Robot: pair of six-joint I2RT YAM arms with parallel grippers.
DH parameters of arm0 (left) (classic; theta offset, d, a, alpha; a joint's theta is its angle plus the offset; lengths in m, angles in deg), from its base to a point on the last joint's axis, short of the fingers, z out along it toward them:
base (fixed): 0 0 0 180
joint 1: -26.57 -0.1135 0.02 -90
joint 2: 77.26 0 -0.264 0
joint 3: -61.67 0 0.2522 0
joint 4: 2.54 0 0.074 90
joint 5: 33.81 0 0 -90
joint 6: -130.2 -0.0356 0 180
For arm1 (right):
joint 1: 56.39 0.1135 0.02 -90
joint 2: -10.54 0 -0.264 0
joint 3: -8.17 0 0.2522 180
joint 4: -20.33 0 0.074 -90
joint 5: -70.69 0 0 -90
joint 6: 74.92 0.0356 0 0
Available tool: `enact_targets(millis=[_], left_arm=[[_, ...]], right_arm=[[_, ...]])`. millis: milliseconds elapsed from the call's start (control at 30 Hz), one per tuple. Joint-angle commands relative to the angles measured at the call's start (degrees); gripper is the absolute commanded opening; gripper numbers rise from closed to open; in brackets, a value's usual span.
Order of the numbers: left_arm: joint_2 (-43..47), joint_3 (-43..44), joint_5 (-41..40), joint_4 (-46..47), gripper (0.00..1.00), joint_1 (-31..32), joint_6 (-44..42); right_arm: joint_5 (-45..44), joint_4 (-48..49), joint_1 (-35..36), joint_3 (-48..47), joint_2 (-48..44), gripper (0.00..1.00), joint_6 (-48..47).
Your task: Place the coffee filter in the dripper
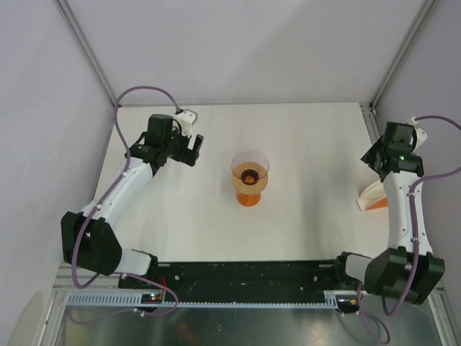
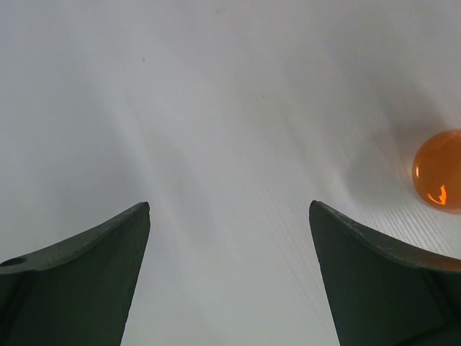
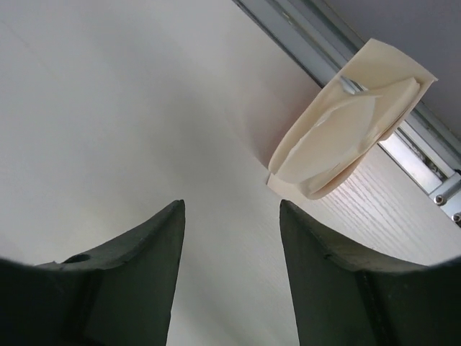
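Observation:
The dripper (image 1: 250, 176), a translucent orange funnel cup, stands upright in the middle of the white table; its orange base (image 2: 439, 171) shows at the right edge of the left wrist view. My left gripper (image 1: 196, 148) (image 2: 229, 209) hangs left of it, open and empty. A bulky pale paper packet (image 3: 346, 130) (image 1: 373, 198) with rounded folded layers leans at the table's right edge. No single coffee filter can be told apart from it. My right gripper (image 1: 374, 162) (image 3: 232, 205) hovers short of the packet, jaws apart with only bare table between them.
A metal frame rail (image 3: 403, 137) runs along the table's right edge just behind the packet. Pale walls close in the back and sides. Both arm bases sit on the black rail (image 1: 245, 274) at the near edge.

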Motion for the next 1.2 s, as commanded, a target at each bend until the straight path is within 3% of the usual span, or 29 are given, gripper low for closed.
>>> enact_targets(millis=[0,100,333,533,1167], left_arm=[[1.29,-1.52,-2.52,7.73,0.95,-0.79,-2.23],[1.47,-2.72,-1.84,8.34,0.95,-1.87,-2.22],[1.35,-2.89,-1.24,8.60,0.95,-3.30,-1.89],[0.71,-2.90,-0.23,8.71,0.94,-4.25,-1.80],[-0.54,-2.48,1.43,8.64,0.94,-5.79,-1.32]], right_arm=[[-1.37,-1.43,-1.21,0.65,4.86,0.59,2.30],[-3.98,-1.08,-1.38,2.13,6.77,0.58,2.21],[-6.47,3.79,-4.29,8.31,6.27,0.37,2.66],[-5.30,7.78,-7.73,11.36,5.73,0.35,3.19],[-6.37,13.99,-7.94,11.47,10.73,0.32,3.99]])
